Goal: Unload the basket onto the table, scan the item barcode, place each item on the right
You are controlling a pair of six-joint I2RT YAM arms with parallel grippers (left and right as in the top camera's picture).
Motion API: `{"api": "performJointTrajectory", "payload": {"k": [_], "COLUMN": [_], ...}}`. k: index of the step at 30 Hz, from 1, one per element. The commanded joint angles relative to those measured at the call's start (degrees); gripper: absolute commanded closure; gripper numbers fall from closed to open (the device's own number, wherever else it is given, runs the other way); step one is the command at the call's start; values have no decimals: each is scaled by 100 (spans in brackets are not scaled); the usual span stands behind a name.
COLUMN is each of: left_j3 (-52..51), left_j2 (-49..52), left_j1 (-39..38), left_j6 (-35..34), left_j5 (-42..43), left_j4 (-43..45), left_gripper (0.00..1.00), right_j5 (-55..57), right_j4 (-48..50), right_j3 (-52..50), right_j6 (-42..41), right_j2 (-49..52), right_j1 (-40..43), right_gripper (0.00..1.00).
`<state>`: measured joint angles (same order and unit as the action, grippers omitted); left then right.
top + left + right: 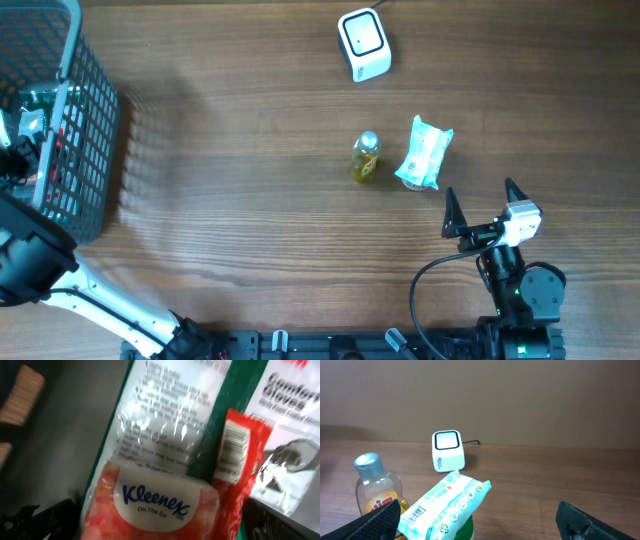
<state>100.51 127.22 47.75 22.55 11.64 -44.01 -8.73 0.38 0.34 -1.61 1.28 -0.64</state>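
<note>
the table (240, 210) is wood, matt, with fine grain. the barcode scanner (363, 45) is smooth white plastic. the small bottle (366, 157) is clear plastic with a silvery cap. the wipes pack (425, 153) and kleenex pack (150, 505) are glossy, crinkled plastic film.

Black pointed right end effector (479, 187), white wrist block (521, 222) (black cable loop (413, 295))
</note>
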Motion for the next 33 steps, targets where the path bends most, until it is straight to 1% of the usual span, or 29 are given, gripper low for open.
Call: {"api": "performJointTrajectory", "payload": {"k": [1,2,4,6,9,11,17,21,27,33], "left_j3": [66,63,48,-9,-201,-227,-232,-367,-1073,-2293], "left_j2": [-389,-354,-229,-133,-87,-87,-87,-85,-83,-76], "left_j1": [-2,-2,0,0,0,0,0,-2,24,26], "left_j6": [313,544,728,737,1185,1305,1325,1779,1779,1773], "left_j5": [201,201,201,199,201,201,236,570,463,195], "left_j4": [48,-44,-192,-188,-190,-201,-295,-411,149,1449], "left_gripper": [0,0,0,0,0,0,0,0,0,0], "right_j5": [28,28,28,28,28,28,28,28,28,28], "right_j4": [20,20,20,20,20,20,20,20,20,20], "right_j3": [-4,-4,-4,-4,-4,-4,-4,-4,-4,-4], "right_j6": [9,9,9,9,9,9,9,9,7,9], "right_j2": [-31,-31,-31,-31,-31,-31,-31,-31,-31,-31], "right_j1": [13,13,13,13,13,13,13,13,13,13], "right_gripper": [0,0,0,0,0,0,0,0,0,0]}}
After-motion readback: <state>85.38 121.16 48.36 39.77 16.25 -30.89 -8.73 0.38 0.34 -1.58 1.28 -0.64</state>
